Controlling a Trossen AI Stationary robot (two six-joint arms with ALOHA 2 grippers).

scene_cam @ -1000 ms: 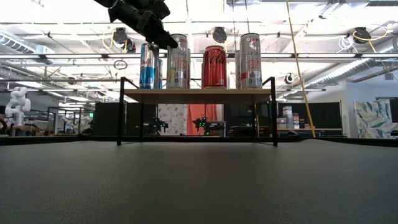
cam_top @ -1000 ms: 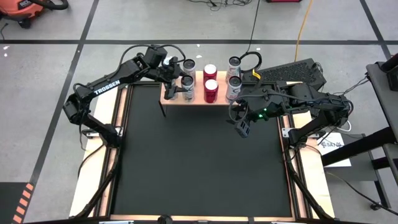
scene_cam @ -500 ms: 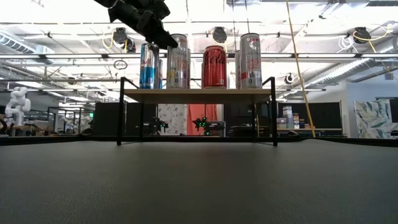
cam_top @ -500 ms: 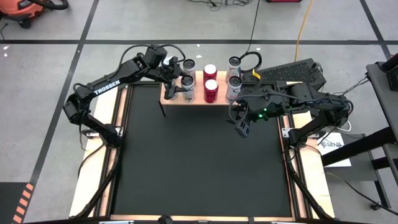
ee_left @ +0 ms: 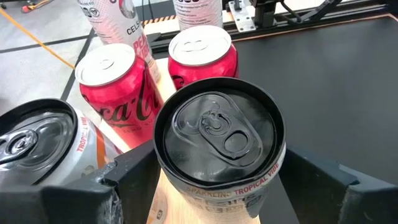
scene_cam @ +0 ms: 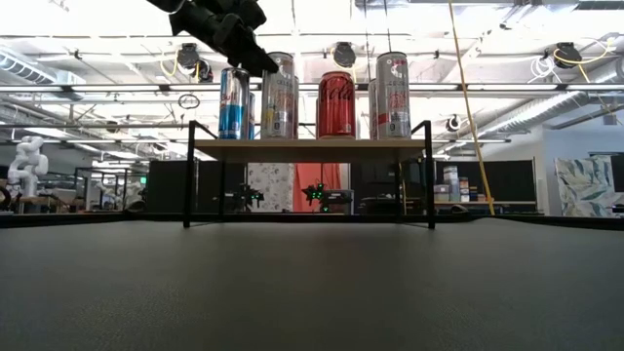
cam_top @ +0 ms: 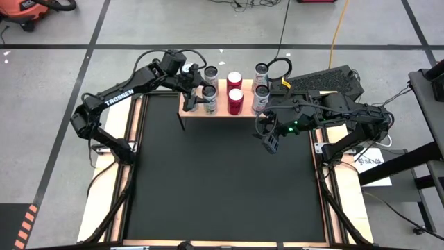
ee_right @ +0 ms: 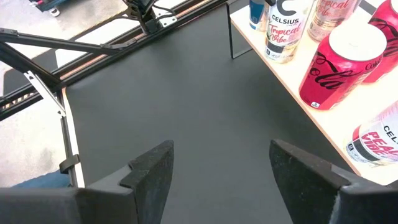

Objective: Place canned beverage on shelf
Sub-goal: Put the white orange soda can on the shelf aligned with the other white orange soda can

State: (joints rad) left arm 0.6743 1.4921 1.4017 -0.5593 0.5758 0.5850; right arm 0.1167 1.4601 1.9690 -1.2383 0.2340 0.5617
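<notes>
Nothing moved since the earlier frames: both arms and every can found in the same places. Left gripper point(cam_top: 196, 89) stationed over the left end of the shelf point(cam_top: 187, 110), fingers point(ee_left: 134, 177) spread either side of a dark-topped Celsius can point(ee_left: 219, 146) standing on the front edge of the board; contact with the can wall cannot be confirmed. Right gripper point(cam_top: 270, 144) hanging over the black table mat point(cam_top: 222, 180) just in front of the shelf's right end, jaws apart and holding nothing. Shelf set at the far edge of the mat, carrying two red cola cans point(cam_top: 235, 101), pale Celsius cans point(cam_top: 260, 97) at the right end and a blue-and-silver can point(scene_cam: 233, 103) at the left. Mat bare and matte, framed by light wooden edge strips point(cam_top: 111, 180). Concrete floor with black tape lines around the table; open workshop with ceiling strip lights beyond.
</notes>
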